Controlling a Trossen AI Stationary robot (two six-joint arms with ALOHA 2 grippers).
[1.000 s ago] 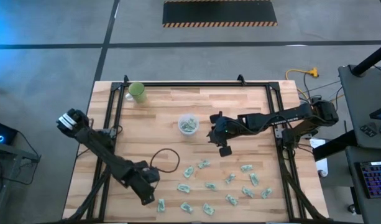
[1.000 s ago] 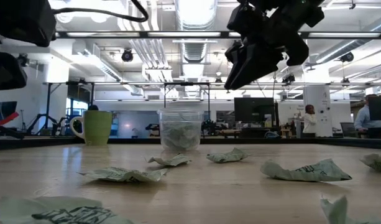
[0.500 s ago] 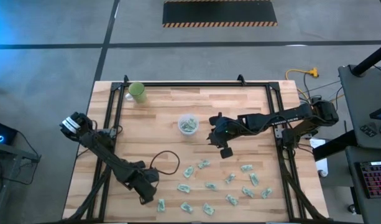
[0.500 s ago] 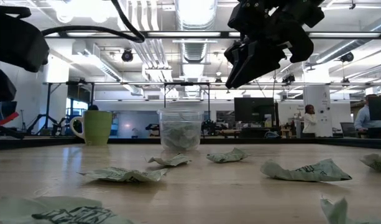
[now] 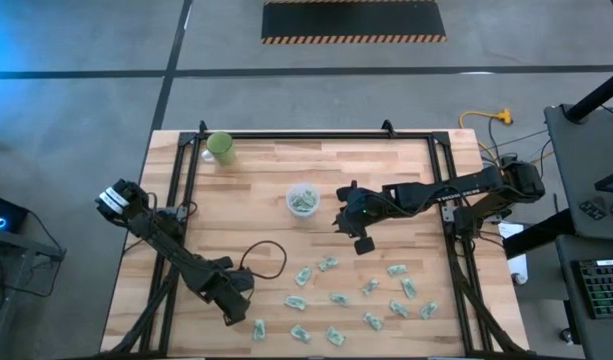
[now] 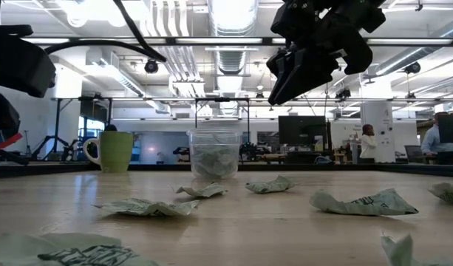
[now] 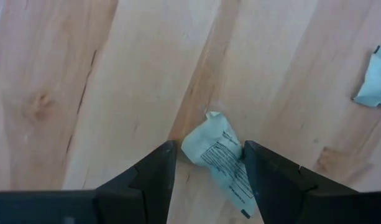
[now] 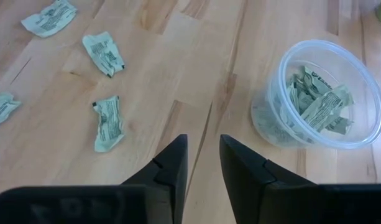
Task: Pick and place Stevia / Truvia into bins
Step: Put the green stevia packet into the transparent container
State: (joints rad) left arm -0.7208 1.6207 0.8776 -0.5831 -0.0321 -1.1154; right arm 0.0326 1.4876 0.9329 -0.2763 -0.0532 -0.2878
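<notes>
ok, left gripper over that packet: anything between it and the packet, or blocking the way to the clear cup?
Nothing visible. The left gripper is open with the packet between its fingers, bare wood around it. Toward the clear cup lies only bare wood, under the left arm's own hanging cable loop; the right gripper hangs beside the cup, not over it.

Light-green mug [image 5: 222,148] [image 6: 111,151] stands upright near the far left corner of the wooden table [image 5: 266,190], handle side toward the left rail. A black cable loop [image 5: 268,258] hangs in the air from the left arm (left of centre, near side). Striped-edged black mat [image 5: 353,21] on the grey floor beyond; two people [image 6: 368,140] stand far back in the room.
</notes>
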